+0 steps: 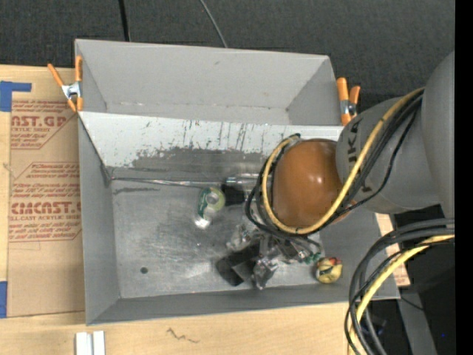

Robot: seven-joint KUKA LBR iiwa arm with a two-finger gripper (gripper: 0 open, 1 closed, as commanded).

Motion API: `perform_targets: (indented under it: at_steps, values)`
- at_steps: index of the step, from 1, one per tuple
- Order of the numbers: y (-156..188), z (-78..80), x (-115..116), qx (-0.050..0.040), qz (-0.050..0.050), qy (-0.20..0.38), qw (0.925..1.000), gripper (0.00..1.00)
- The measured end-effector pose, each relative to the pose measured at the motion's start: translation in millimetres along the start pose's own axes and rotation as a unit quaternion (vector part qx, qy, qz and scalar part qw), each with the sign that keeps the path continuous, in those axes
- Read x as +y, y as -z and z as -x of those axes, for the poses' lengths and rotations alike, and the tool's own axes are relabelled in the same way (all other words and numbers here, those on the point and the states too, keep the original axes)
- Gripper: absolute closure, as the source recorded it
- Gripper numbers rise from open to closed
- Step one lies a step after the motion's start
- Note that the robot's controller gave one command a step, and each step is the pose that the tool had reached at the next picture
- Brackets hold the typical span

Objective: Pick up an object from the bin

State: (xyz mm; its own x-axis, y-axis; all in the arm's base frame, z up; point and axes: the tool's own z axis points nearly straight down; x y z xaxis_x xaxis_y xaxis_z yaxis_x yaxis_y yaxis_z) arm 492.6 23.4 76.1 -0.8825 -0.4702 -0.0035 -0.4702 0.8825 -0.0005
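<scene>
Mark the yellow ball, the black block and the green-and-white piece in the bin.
yellow ball point(327, 271), camera view, its middle
black block point(232, 270), camera view, its left end
green-and-white piece point(213, 200), camera view, its green top

light: moderate, even, from above | glare: pale sheen mid-floor of grey metal bin, soft highlight on glossy orange dome cover | shadow: soft, beneath cover

Dark carpet floor, pale wooden tabletop
</scene>
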Motion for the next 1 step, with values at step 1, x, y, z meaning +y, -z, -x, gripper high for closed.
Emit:
perform_targets:
  at_steps: [1]
  values:
    - [153.1,0.4,23.7,0.0015,0.001,0.021,0.9998,1.0]
